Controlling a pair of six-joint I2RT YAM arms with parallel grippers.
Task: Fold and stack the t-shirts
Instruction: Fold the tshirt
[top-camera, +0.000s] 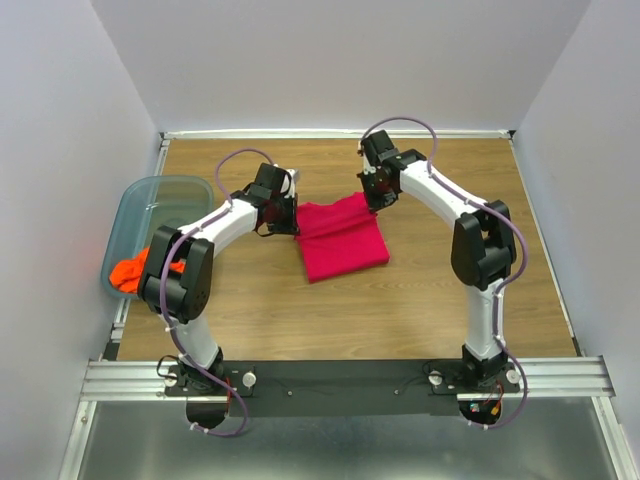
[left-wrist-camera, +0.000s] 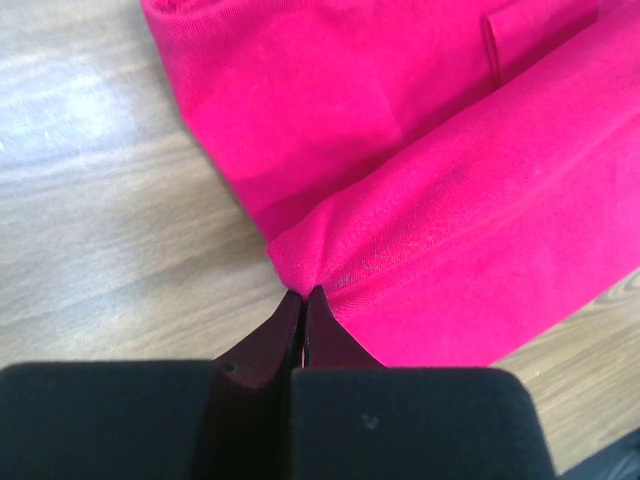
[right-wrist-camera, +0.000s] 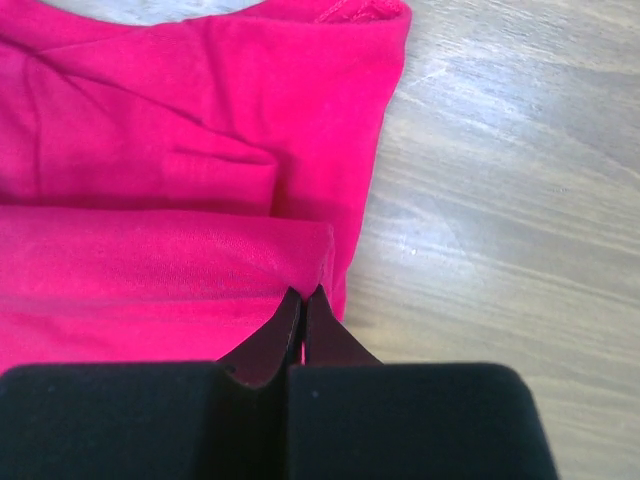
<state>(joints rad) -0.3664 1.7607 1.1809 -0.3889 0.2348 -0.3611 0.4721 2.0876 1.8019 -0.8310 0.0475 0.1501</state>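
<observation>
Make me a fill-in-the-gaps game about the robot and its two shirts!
1. The orange t-shirt sits inside the blue-grey ____.
2. The pink t-shirt lies on the wooden ____.
3. The pink t-shirt is pinched by ____ pairs of shut jaws.

Missing words: bin; table; two.

A: What carries the objects?
B: A wooden table (top-camera: 450, 320), its grain running left to right, with white walls on three sides.
A: What lies directly on it?
B: A folded magenta t-shirt (top-camera: 342, 240) near the centre, and a blue-grey plastic bin (top-camera: 165, 205) at the left edge.
</observation>
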